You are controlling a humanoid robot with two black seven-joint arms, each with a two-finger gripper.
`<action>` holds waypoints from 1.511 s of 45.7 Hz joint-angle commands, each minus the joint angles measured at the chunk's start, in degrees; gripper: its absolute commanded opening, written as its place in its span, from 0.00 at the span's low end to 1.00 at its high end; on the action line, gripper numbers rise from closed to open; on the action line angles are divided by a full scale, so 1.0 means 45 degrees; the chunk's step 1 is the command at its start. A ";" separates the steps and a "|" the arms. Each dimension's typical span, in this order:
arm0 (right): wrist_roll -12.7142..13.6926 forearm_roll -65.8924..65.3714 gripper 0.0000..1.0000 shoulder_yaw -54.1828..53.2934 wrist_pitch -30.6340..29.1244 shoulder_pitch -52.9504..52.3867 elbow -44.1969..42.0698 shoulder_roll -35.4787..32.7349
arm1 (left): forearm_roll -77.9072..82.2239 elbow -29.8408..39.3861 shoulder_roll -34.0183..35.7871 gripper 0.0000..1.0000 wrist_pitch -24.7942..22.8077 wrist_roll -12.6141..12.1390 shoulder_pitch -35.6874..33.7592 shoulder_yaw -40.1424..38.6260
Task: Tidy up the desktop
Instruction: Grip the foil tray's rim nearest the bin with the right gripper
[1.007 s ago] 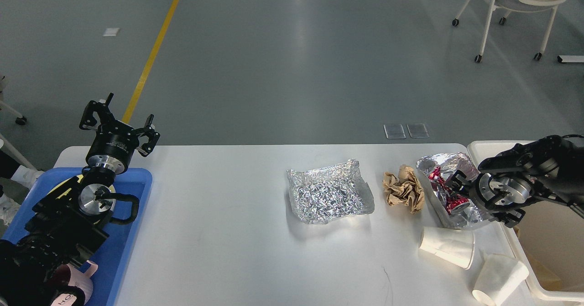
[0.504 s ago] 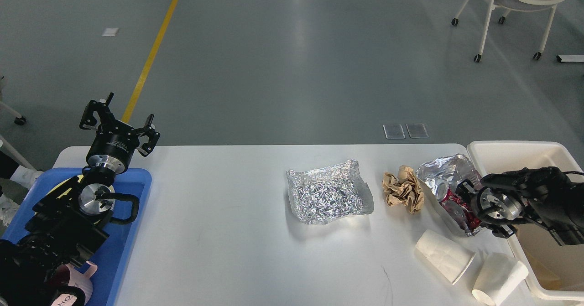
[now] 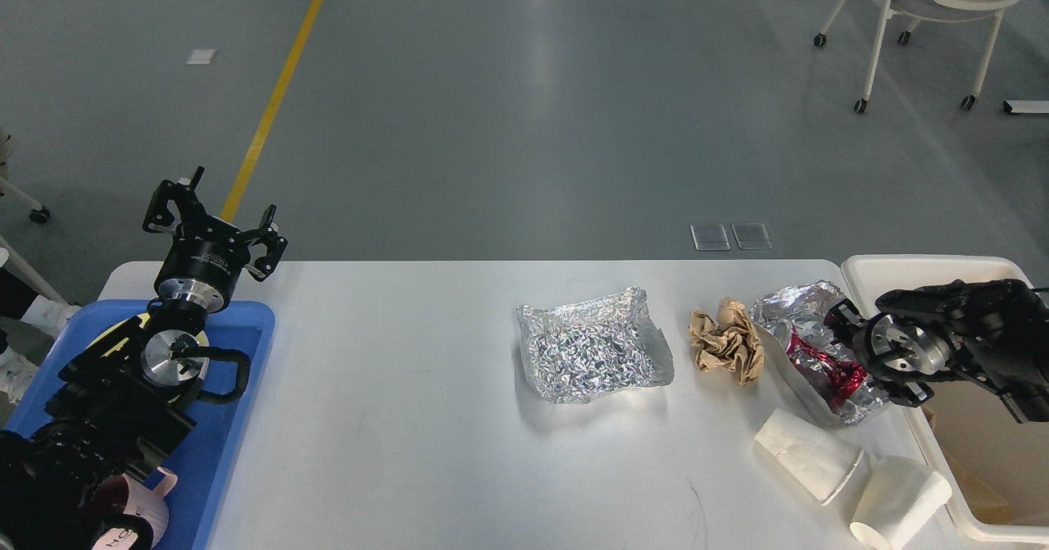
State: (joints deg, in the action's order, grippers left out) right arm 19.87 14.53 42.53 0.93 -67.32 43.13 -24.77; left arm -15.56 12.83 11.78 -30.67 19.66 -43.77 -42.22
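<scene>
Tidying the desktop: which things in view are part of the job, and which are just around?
Part of the job:
white rectangular desktop
flat crumpled foil tray
crumpled brown paper ball
foil tray holding a crushed red can
two tipped white paper cups
cream-white bin
right gripper

Just around:
blue plastic tray
white wheeled chair
yellow floor line

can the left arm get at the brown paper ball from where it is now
Probably not easily. The left gripper is raised over the blue tray at the desktop's far left, while the paper ball lies far right. Nothing blocks the path, but the right gripper is much closer.
</scene>
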 commanded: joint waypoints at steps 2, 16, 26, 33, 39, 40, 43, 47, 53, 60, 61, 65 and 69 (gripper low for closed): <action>0.0018 -0.0376 0.69 0.0702 -0.0109 -0.0312 0.0044 -0.0160 | 0.0020 0.0000 0.0000 1.00 0.0000 -0.0013 -0.0001 0.0007; 0.0018 -0.0983 0.73 0.2111 -0.0949 -0.0607 0.0571 -0.0473 | 0.0001 0.0000 0.0000 1.00 0.0000 -0.0013 -0.0001 0.0007; -0.0002 -0.0768 0.73 0.1779 -0.0695 -0.0079 0.0435 -0.0180 | 0.0001 0.0000 0.0000 1.00 0.0000 -0.0013 -0.0001 -0.0013; -0.0021 -0.0788 0.67 0.1759 -0.0539 0.0702 -0.0131 0.0015 | 0.0001 0.0000 0.0000 0.99 0.0000 -0.0013 -0.0001 -0.0013; -0.0002 -0.0807 0.41 0.1759 -0.0500 0.1054 -0.0445 0.0231 | 0.0001 0.0000 0.0000 1.00 0.0000 -0.0013 -0.0001 0.0007; -0.0002 -0.0788 0.26 0.1759 -0.0500 0.1054 -0.0464 0.0231 | 0.0001 0.0000 0.0000 1.00 0.0000 -0.0013 -0.0001 0.0007; 0.0018 -0.0768 0.00 0.1740 -0.0500 0.1054 -0.0445 0.0231 | 0.0020 0.0000 0.0000 0.99 0.0000 -0.0013 -0.0001 -0.0013; 0.0018 -0.0593 0.00 0.1662 -0.0500 0.1054 -0.0445 0.0231 | 0.0001 0.0000 0.0000 1.00 0.0000 -0.0013 0.0019 -0.0013; -0.0002 -0.0026 0.00 0.1583 -0.0500 0.1191 -0.0445 0.0250 | 0.0020 0.0000 0.0000 1.00 0.0000 -0.0013 -0.0001 -0.0013; -0.0002 -0.0007 0.00 0.1603 -0.0500 0.1113 -0.0425 0.0348 | 0.0001 0.0000 0.0000 1.00 0.0000 -0.0013 -0.0001 -0.0013; -0.0002 -0.0026 0.00 0.1603 -0.0480 0.1093 -0.0425 0.0348 | 0.0001 0.0000 0.0000 1.00 0.0000 -0.0013 -0.0001 -0.0013; -0.0002 -0.0026 0.00 0.1603 -0.0500 0.1035 -0.0425 0.0309 | 0.0001 0.0000 0.0000 0.99 0.0000 -0.0012 -0.0001 -0.0013; 0.0018 -0.0045 0.00 0.1603 -0.0519 0.0898 -0.0405 0.0211 | 0.0001 0.0000 0.0000 1.00 0.0000 -0.0013 -0.0001 -0.0013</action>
State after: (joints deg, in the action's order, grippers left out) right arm 19.90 14.43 49.73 -1.32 -62.63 41.25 -23.31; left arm -15.54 12.83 11.78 -30.67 19.59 -43.75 -42.26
